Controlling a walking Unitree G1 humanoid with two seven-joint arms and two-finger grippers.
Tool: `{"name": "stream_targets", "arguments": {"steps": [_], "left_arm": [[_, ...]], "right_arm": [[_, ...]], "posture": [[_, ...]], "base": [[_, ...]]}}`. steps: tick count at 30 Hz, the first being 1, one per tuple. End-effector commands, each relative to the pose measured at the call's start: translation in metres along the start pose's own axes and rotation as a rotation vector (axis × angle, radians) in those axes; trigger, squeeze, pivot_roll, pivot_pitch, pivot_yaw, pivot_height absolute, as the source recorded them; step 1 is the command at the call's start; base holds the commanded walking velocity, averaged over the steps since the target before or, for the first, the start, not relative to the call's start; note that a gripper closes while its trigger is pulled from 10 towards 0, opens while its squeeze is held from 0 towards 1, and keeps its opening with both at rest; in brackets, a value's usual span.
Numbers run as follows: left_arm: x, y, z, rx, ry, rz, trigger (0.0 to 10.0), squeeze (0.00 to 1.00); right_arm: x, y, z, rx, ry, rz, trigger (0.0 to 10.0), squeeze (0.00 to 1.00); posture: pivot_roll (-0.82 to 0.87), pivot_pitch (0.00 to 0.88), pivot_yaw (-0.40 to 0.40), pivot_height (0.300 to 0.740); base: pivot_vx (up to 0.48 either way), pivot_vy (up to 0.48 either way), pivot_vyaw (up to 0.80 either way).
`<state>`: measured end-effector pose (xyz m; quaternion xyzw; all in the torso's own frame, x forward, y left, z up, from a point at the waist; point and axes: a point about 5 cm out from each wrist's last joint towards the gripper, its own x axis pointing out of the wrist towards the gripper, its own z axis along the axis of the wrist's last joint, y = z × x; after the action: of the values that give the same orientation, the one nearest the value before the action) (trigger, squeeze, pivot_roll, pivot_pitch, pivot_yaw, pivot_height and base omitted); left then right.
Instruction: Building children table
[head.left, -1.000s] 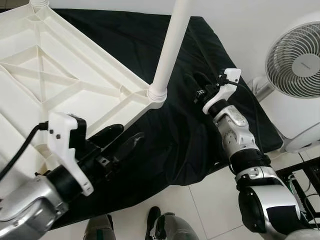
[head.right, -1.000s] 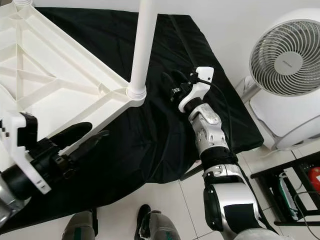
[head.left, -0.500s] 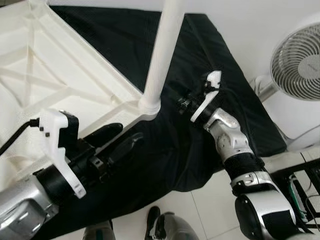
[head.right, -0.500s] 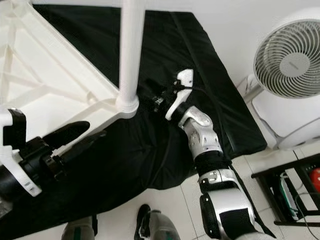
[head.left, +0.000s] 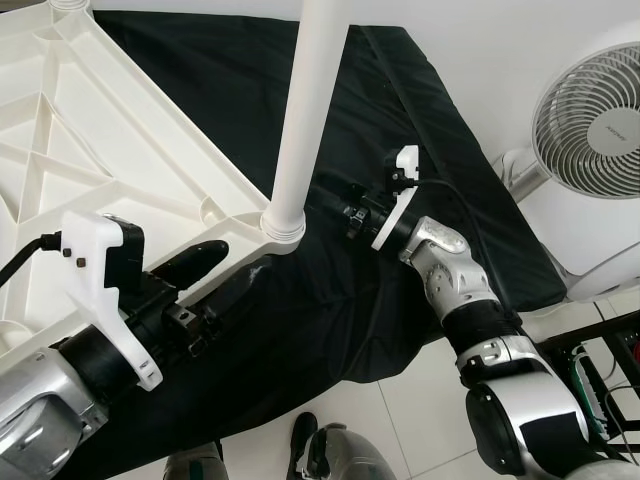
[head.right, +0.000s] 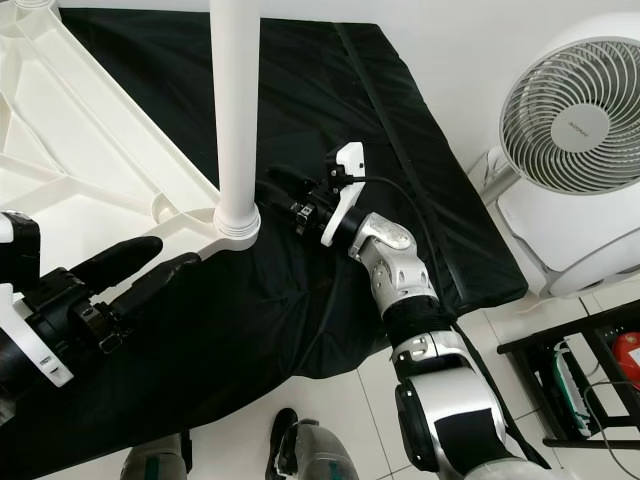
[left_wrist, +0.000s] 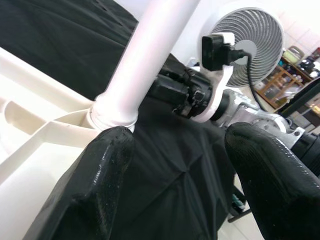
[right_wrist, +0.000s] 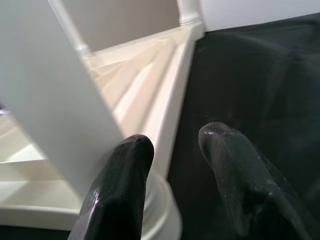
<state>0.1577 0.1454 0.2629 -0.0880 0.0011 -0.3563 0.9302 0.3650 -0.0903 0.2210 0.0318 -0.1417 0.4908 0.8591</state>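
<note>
Black cloth covers a low surface that spreads from the 12 o'clock edge of the head view down past the centre. White plastic children's table lies upside down on that cloth, its ribbed underside facing up, taking up the space from 9 to 11 o'clock. One white round leg stands upright in the table's nearest corner socket, rising toward 12 o'clock just left of centre. At 2 to 3 o'clock a white floor fan stands on the pale tiled floor, well apart from the table. The robot's right gripper reaches in from 4 o'clock and sits just beside the base of the leg; its two black fingers are spread apart and hold nothing. The left gripper comes from 8 o'clock, near the table's edge below the socket, its fingers also spread wide and empty.
</note>
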Motion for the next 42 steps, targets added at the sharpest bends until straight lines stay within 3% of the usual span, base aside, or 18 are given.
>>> {"name": "stream_targets", "arguments": {"steps": [1, 6, 9, 19, 25, 33, 36, 38, 42], "left_arm": [[-0.001, -0.005, -0.001, -0.014, 0.005, -0.020, 10.0, 0.00], [-0.001, -0.005, -0.002, -0.015, 0.012, -0.026, 10.0, 0.00], [-0.001, -0.006, -0.002, -0.014, 0.017, -0.030, 10.0, 0.00], [0.000, -0.008, -0.003, -0.023, 0.022, -0.040, 10.0, 0.00], [0.001, -0.009, -0.002, -0.026, 0.025, -0.045, 10.0, 0.00], [0.003, -0.011, -0.001, -0.026, 0.021, -0.049, 10.0, 0.00], [0.004, -0.011, -0.001, -0.024, 0.019, -0.048, 10.0, 0.00], [0.005, -0.012, 0.001, -0.023, 0.017, -0.047, 10.0, 0.00], [0.005, -0.012, 0.001, -0.022, 0.016, -0.046, 10.0, 0.00]], "right_arm": [[-0.016, -0.009, 0.000, -0.010, 0.013, -0.071, 10.0, 0.00], [-0.036, -0.006, 0.004, -0.015, 0.008, -0.070, 10.0, 0.00], [-0.052, 0.008, 0.008, 0.022, 0.029, 0.035, 10.0, 0.00], [-0.055, 0.016, 0.011, 0.042, 0.052, 0.150, 10.0, 0.00], [-0.043, 0.021, 0.017, 0.050, 0.072, 0.255, 10.0, 0.00], [-0.035, 0.024, 0.018, 0.063, 0.075, 0.298, 10.0, 0.00], [-0.028, 0.026, 0.016, 0.058, 0.082, 0.332, 10.0, 0.00], [-0.010, 0.024, 0.014, 0.038, 0.055, 0.319, 10.0, 0.00], [0.000, 0.022, 0.015, 0.034, 0.034, 0.288, 10.0, 0.00]], "posture": [[0.33, 0.272, -0.204, 0.740], [0.31, 0.273, -0.202, 0.740], [0.30, 0.273, -0.199, 0.740], [0.30, 0.276, -0.201, 0.740], [0.30, 0.280, -0.207, 0.740], [0.31, 0.283, -0.220, 0.740], [0.32, 0.283, -0.225, 0.740], [0.34, 0.281, -0.237, 0.740], [0.34, 0.281, -0.237, 0.740]], "base": [[0.000, 0.000, 0.00], [0.000, 0.000, 0.00], [0.000, 0.000, 0.00], [0.000, 0.000, 0.00], [0.000, 0.000, 0.00], [0.000, 0.000, 0.00], [0.000, 0.000, 0.00], [0.000, 0.000, 0.00], [0.000, 0.000, 0.00]]}}
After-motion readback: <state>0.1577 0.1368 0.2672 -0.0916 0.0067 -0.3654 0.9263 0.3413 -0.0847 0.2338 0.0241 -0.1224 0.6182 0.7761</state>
